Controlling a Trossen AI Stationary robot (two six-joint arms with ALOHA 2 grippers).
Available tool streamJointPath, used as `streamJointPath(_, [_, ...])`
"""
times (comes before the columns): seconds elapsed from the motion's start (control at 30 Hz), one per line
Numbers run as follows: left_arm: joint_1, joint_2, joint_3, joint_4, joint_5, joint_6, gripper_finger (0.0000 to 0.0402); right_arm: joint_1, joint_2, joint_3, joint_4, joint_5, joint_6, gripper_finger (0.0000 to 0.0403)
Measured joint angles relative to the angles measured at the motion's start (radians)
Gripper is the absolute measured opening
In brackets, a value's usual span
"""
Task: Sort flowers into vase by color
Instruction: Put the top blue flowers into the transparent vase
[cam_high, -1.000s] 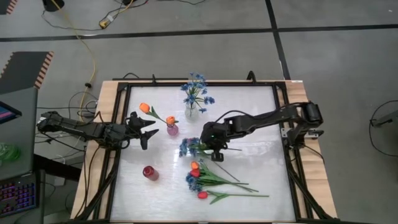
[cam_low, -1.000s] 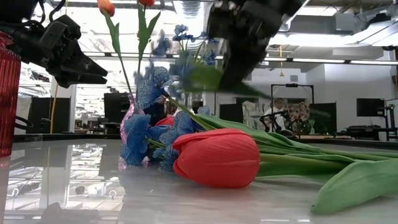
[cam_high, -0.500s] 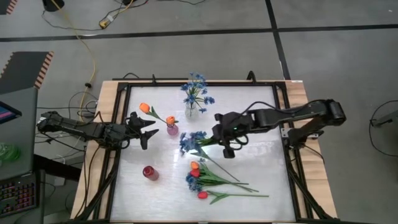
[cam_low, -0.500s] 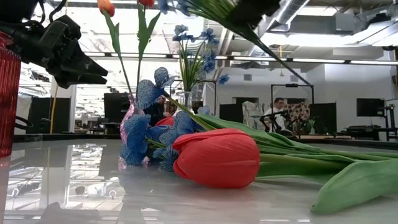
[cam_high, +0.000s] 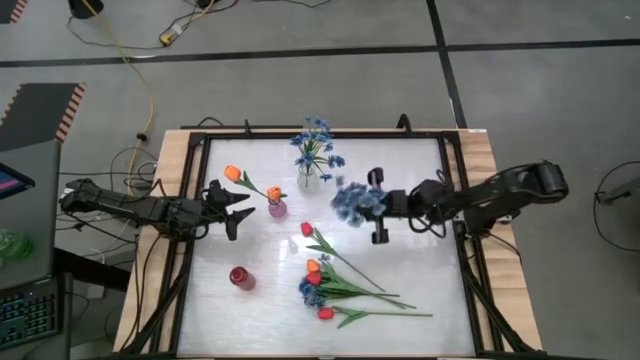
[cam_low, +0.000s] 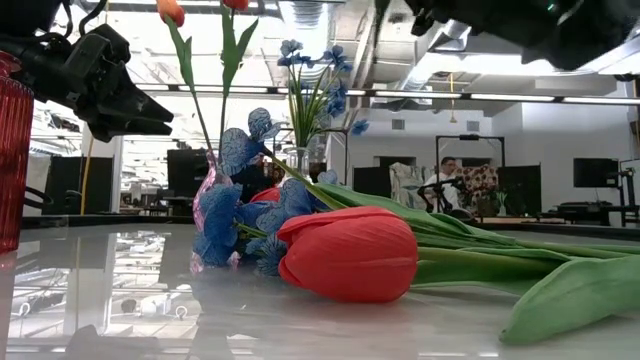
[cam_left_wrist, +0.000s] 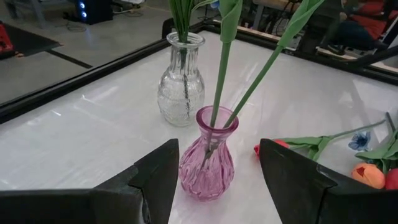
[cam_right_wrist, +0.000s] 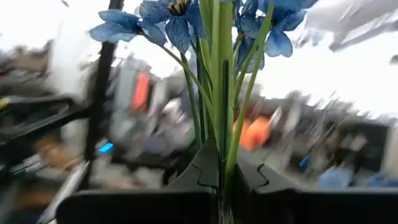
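High view first: your right tool is clamped on a sprig of blue blossoms, carried above the counter just right of the clear glass vase. In the right wrist view you see its fingers pressed together on the green stems, the blue flowers fanning out past them.

The clear vase stands near the counter's far edge and already holds a bunch of blue blossoms. Just beside it, toward your left arm, the pink vase holds two orange tulips, their stems leaning left. The red vase stands apart, nearer the front left.

Your left tool hovers just left of the pink vase with its fingers spread wide and nothing between them; the left wrist view shows the pink vase framed between the two fingers without contact.

The loose flowers lie in a heap at the front centre of the counter: red tulips, an orange one and a blue sprig, stems pointing right. One red tulip lies on its own between the heap and the pink vase. In the low view a red bud lies flat on the counter.
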Motion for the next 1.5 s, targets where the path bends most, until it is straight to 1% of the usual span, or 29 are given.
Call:
streamJointPath(0.07, [0.000,0.000,0.000,0.000,-0.001,0.000,0.0210,-0.024,0.067,0.011,0.127,0.001,-0.036,0.0034])
streamJointPath(0.17, [0.000,0.000,0.000,0.000,-0.001,0.000,0.0210,-0.054,0.175,0.063,0.221,0.001,-0.052,0.0040])
streamJointPath(0.3, [0.000,0.000,0.000,0.000,-0.004,-0.001,0.0210,-0.091,0.281,0.144,0.243,0.000,-0.119,0.0041])
streamJointPath(0.47, [0.000,0.000,0.000,0.000,-0.005,0.000,0.0210,-0.134,0.368,0.231,0.241,0.001,-0.204,0.0039])
streamJointPath(0.7, [0.000,0.000,0.000,-0.001,-0.007,0.005,0.0210,-0.193,0.467,0.336,0.242,-0.002,-0.208,0.0039])
streamJointPath(0.87, [0.000,0.000,0.000,-0.001,-0.006,0.005,0.0210,-0.227,0.512,0.381,0.236,-0.003,-0.208,0.0039])
streamJointPath(1.0, [0.000,0.000,0.000,-0.001,-0.006,0.005,0.0210,-0.243,0.510,0.388,0.175,-0.003,-0.208,0.0040])
streamJointPath(1.33, [0.000,0.000,0.000,-0.001,-0.006,0.004,0.0210,-0.241,0.506,0.387,0.103,-0.002,-0.206,0.0040])
streamJointPath(1.43, [0.000,0.000,0.000,-0.001,-0.006,0.003,0.0210,-0.241,0.506,0.387,0.097,0.004,-0.161,0.0040])
streamJointPath(1.5, [0.000,0.000,0.000,-0.001,-0.006,0.003,0.0210,-0.241,0.506,0.387,0.098,0.027,-0.125,0.0040])
